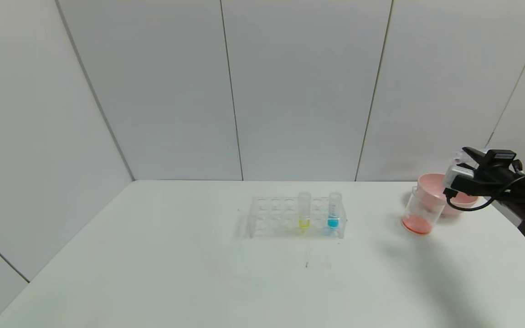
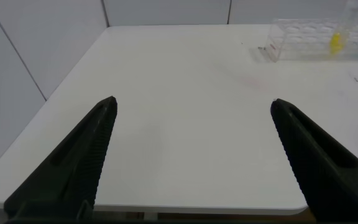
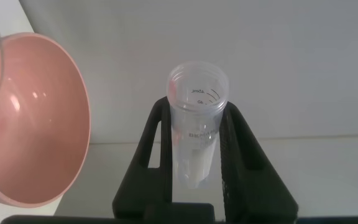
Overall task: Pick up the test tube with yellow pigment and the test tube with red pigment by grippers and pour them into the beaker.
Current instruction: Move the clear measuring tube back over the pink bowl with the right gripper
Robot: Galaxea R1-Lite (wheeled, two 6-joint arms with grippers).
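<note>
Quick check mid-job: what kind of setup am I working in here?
Probably a staged chemistry-lab bench: a clear test tube rack holding tubes of yellow and blue liquid, a beaker with red liquid, all on a plain white table enclosed by blank panels.

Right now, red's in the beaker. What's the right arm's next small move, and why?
Probably carry the tube back toward the rack and set it in a free hole. The right gripper has its jaws shut on it, it looks empty, and the beaker already holds orange-red liquid. The yellow tube sits in the rack unpoured; the left gripper hangs open, far off.
</note>
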